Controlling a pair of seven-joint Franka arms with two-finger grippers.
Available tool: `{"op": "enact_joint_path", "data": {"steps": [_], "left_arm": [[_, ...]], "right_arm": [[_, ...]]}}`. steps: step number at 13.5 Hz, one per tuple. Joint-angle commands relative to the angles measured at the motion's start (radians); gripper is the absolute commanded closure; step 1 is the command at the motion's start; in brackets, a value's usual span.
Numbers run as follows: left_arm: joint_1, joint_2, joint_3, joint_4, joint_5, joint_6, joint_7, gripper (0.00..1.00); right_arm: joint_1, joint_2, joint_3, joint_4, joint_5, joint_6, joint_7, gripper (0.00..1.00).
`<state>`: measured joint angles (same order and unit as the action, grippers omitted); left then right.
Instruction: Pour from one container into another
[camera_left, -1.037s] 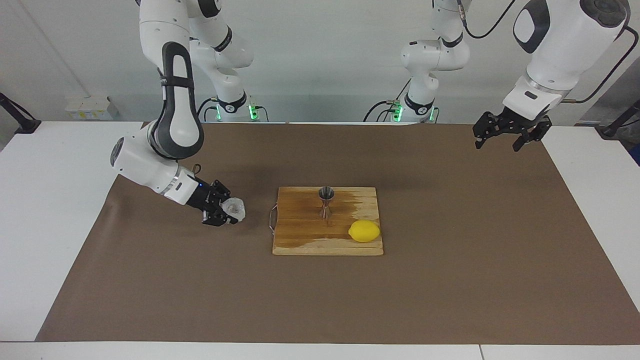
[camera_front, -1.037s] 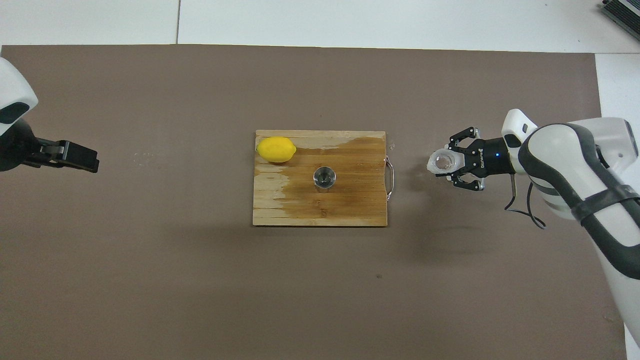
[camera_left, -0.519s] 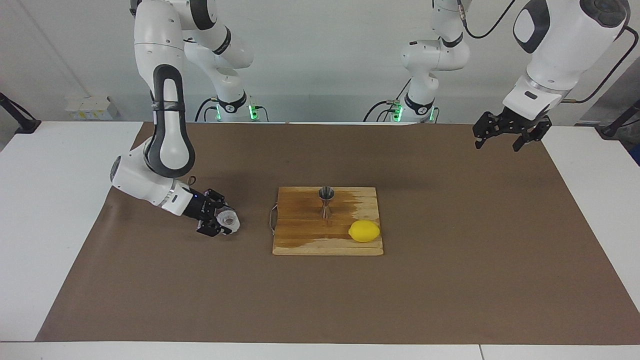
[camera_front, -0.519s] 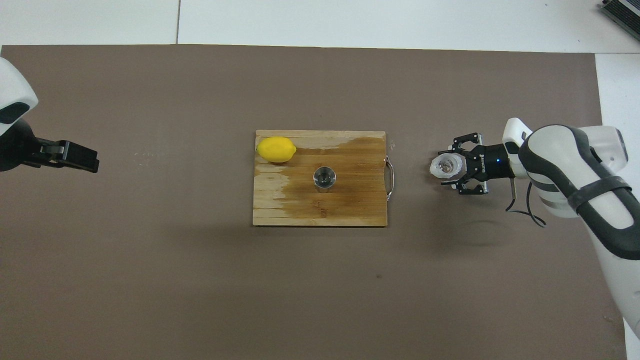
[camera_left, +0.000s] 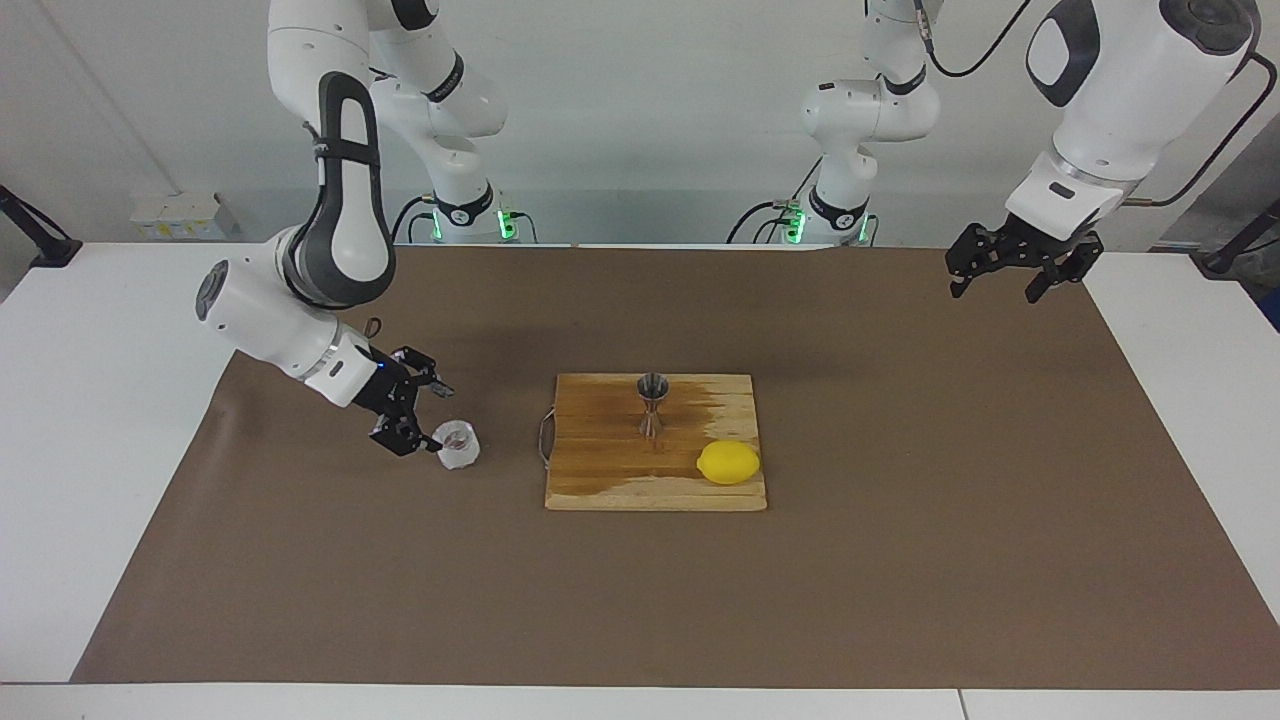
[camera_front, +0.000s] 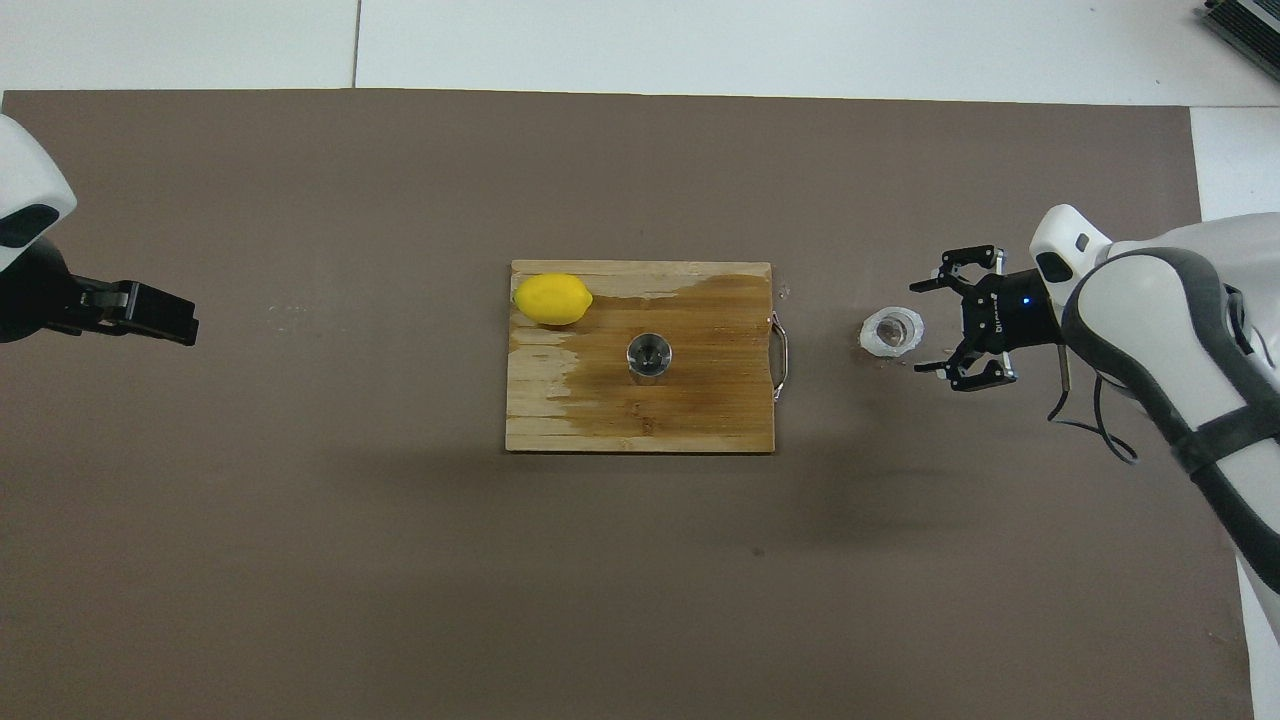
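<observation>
The small translucent cup (camera_left: 458, 445) stands upright on the brown mat, beside the cutting board's handle, toward the right arm's end of the table; it also shows in the overhead view (camera_front: 890, 333). My right gripper (camera_left: 432, 415) is open and empty just beside the cup, its jaws spread and clear of it, as the overhead view (camera_front: 918, 328) also shows. The steel jigger (camera_left: 652, 400) stands upright on the wooden board (camera_left: 600, 480), seen from above as a round mouth (camera_front: 649, 356). My left gripper (camera_left: 1010, 268) waits raised and open over the mat's edge at the left arm's end.
A yellow lemon (camera_left: 728, 462) lies on the board's corner, farther from the robots than the jigger. The board has a wire handle (camera_left: 543, 440) facing the cup. A brown mat (camera_left: 900, 560) covers the white table.
The right gripper brought the tilted cup down, set it upright on the mat, opened and drew back a little from it. The left arm has not moved.
</observation>
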<state>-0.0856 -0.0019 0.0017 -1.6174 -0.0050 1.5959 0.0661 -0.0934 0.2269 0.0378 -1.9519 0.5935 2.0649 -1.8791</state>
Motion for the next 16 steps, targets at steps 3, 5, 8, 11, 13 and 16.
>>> {"op": "enact_joint_path", "data": {"steps": [3, 5, 8, 11, 13, 16], "left_arm": [[0.006, -0.024, -0.003, -0.029, 0.005, 0.010, 0.006, 0.00], [0.006, -0.024, -0.003, -0.029, 0.005, 0.010, 0.006, 0.00], [0.006, -0.024, -0.003, -0.029, 0.005, 0.010, 0.006, 0.00], [0.006, -0.024, -0.003, -0.029, 0.005, 0.010, 0.006, 0.00], [0.006, -0.024, -0.003, -0.029, 0.005, 0.010, 0.006, 0.00], [0.006, -0.024, -0.003, -0.029, 0.005, 0.010, 0.006, 0.00]], "right_arm": [[0.015, -0.044, 0.002, -0.016, -0.231, -0.006, 0.490, 0.00], [0.017, -0.044, 0.002, -0.016, -0.320, 0.000, 0.732, 0.00], [0.046, -0.046, 0.002, -0.013, -0.460, -0.029, 1.088, 0.00], [0.049, -0.064, 0.011, 0.027, -0.553, -0.150, 1.416, 0.00], [0.064, -0.099, 0.010, 0.077, -0.577, -0.279, 1.587, 0.00], [0.054, -0.197, 0.010, 0.152, -0.575, -0.388, 1.741, 0.00]]}}
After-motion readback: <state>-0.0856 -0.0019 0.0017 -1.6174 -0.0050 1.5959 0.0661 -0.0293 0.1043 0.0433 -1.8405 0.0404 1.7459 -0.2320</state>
